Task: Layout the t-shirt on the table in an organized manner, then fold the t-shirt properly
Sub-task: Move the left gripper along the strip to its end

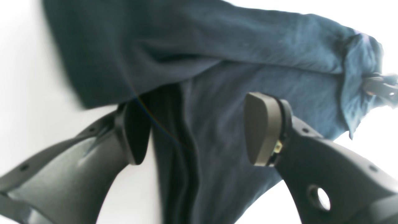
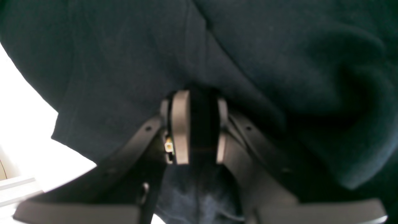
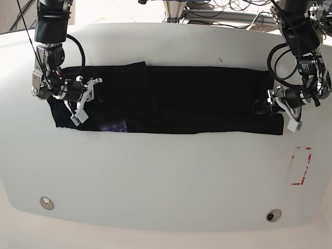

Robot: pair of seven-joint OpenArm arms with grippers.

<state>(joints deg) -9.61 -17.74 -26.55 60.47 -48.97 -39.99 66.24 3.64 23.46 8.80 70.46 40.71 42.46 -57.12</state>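
The black t-shirt (image 3: 197, 98) lies as a long flat band across the white table (image 3: 166, 176), with a bit of purple print (image 3: 114, 126) at its front edge. At the band's left end my right gripper (image 3: 85, 98) is shut on the t-shirt. In the right wrist view its pads (image 2: 180, 127) pinch a dark fold of cloth (image 2: 124, 62). My left gripper (image 3: 261, 108) is at the band's right end. In the left wrist view it (image 1: 199, 130) stands open, and rumpled shirt fabric (image 1: 217, 77) lies between and beyond the pads (image 1: 259, 130).
A red-outlined rectangle (image 3: 302, 166) is marked on the table near the right edge. Two round metal fittings (image 3: 46, 203) (image 3: 273, 215) sit near the front edge. Cables and frame parts (image 3: 207, 10) lie behind the table's far edge.
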